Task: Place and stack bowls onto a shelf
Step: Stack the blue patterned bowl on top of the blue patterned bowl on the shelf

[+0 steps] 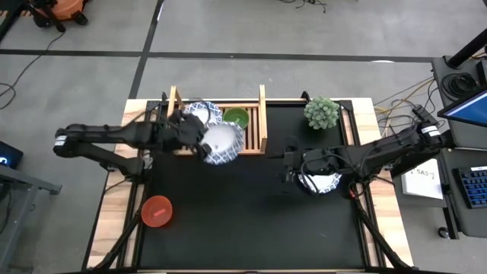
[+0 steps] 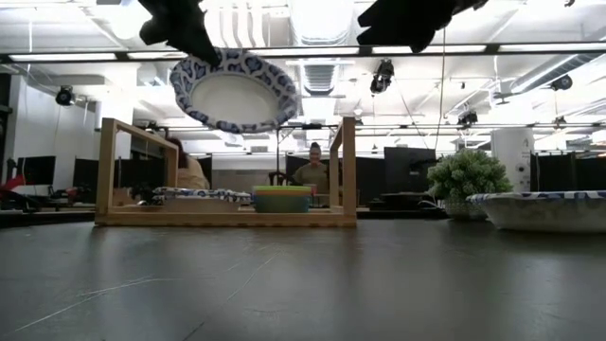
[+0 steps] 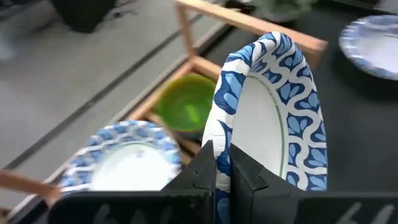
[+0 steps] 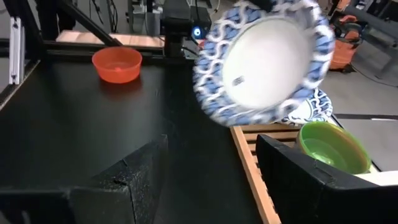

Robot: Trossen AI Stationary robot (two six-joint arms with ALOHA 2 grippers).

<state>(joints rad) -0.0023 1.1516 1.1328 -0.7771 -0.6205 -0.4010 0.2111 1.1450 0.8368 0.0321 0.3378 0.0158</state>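
Blue-and-white patterning marks the bowl [image 1: 221,143] that is clamped by its rim in the left gripper [image 1: 192,131], whose fingers [image 3: 208,171] are closed on either side of the rim. The bowl is held tilted in the air, above the front edge of the wooden shelf [image 1: 262,122], as is seen in the low view, where it hangs clear of the rack [image 2: 227,92]. On the shelf, a second patterned bowl [image 1: 199,111] is seen lying flat, with the green bowl [image 1: 235,117] just beside it. The right gripper [image 1: 293,164] is positioned over the black table [image 1: 251,213], with its fingers [image 4: 311,177] spread apart and nothing held between them. A third patterned bowl [image 1: 320,183] rests on the table beneath the right arm, partly hidden by it. The red bowl [image 1: 157,211] sits on the table near the left front corner, well apart from the shelf. A small green plant [image 1: 321,113] stands near the back edge of the table, to the right of the shelf. A person [image 2: 314,169] is visible in the room beyond the table.
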